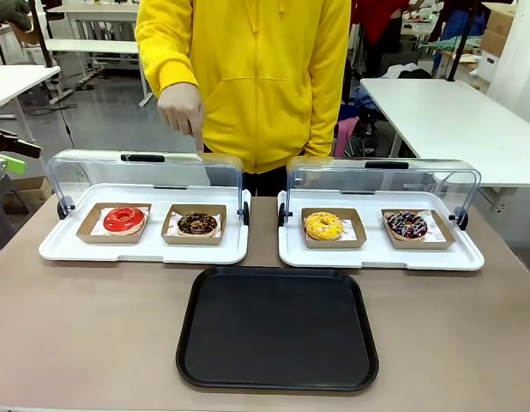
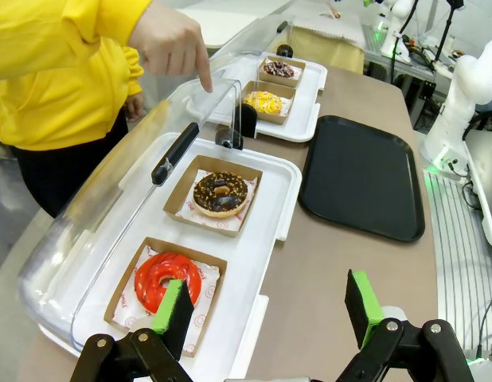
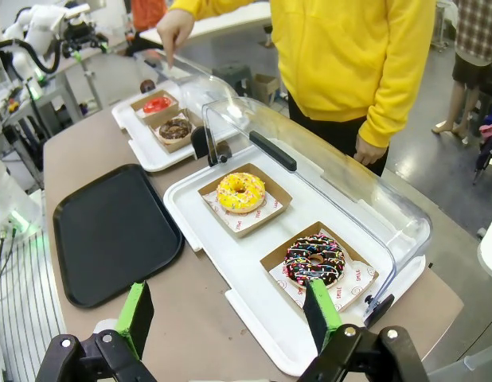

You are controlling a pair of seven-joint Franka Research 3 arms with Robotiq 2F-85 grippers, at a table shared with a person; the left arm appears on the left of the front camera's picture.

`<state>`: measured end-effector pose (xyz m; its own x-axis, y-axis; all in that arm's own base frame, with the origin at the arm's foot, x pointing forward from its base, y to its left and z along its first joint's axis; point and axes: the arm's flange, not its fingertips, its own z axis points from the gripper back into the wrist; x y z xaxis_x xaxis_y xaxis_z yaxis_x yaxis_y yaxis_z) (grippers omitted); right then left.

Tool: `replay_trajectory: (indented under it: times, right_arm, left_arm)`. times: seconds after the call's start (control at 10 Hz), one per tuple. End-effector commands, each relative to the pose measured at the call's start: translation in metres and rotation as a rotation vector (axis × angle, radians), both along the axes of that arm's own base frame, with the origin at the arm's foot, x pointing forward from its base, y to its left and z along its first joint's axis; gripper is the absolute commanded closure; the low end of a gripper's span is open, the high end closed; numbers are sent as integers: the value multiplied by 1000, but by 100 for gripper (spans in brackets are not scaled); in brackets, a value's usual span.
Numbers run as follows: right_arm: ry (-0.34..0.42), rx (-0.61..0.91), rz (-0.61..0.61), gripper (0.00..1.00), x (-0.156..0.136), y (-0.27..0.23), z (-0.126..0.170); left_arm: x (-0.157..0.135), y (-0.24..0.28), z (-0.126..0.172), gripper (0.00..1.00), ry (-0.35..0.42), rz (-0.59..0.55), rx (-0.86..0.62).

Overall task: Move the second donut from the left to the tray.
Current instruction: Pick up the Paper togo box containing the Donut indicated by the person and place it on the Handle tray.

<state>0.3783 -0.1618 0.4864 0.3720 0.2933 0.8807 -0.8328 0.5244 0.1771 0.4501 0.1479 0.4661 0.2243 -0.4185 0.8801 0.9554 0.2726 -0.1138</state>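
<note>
Hidden stuff first. In the left wrist view the left fingers (image 2: 170, 314) cover the near corner of the red donut's (image 2: 168, 280) holder. In the right wrist view the right fingers (image 3: 137, 314) clip the front of the sprinkled donut's (image 3: 314, 259) holder. Both pairs are cut off at the bottom edge. Each pair is spread wide apart with nothing between the green pads.

The person in the yellow hoodie is cut off at the top of the front view. Their hand (image 1: 181, 107) points down at a clear lid (image 1: 145, 172). I can't tell if the fingertip actually touches it.

Count: four donuts, each in its own brown cardboard holder. There are two white trays (image 1: 145, 251) with two donuts apiece, and both lids are flipped back. There's also one black tray (image 1: 278, 330).

The second donut from the left (image 1: 197, 224) is the dark speckled one. It sits in the right half of the left white tray, beside the red donut and close to the lid's hinge at that end. The yellow donut (image 1: 323, 226) is across the gap, on the other white tray.

Room-wise, the black tray is bare and lies on the counter (image 1: 93, 335), just in front of the two white trays and centred on the gap between them. A thin strip of counter separates it from them. Its near rim is close to the counter's near edge. With the lids back, the donuts are open from above and from the front.
</note>
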Motion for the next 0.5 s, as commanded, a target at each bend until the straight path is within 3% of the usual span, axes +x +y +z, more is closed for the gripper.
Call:
replay_trajectory:
  times: [0.0,0.4]
  right_arm:
    - [-27,16,0,0,1,1,0]
    - [-27,16,0,0,1,1,0]
  left_arm:
    - [-1,-1,0,0,-1,-2,-5]
    - [-1,-1,0,0,-1,-2,-5]
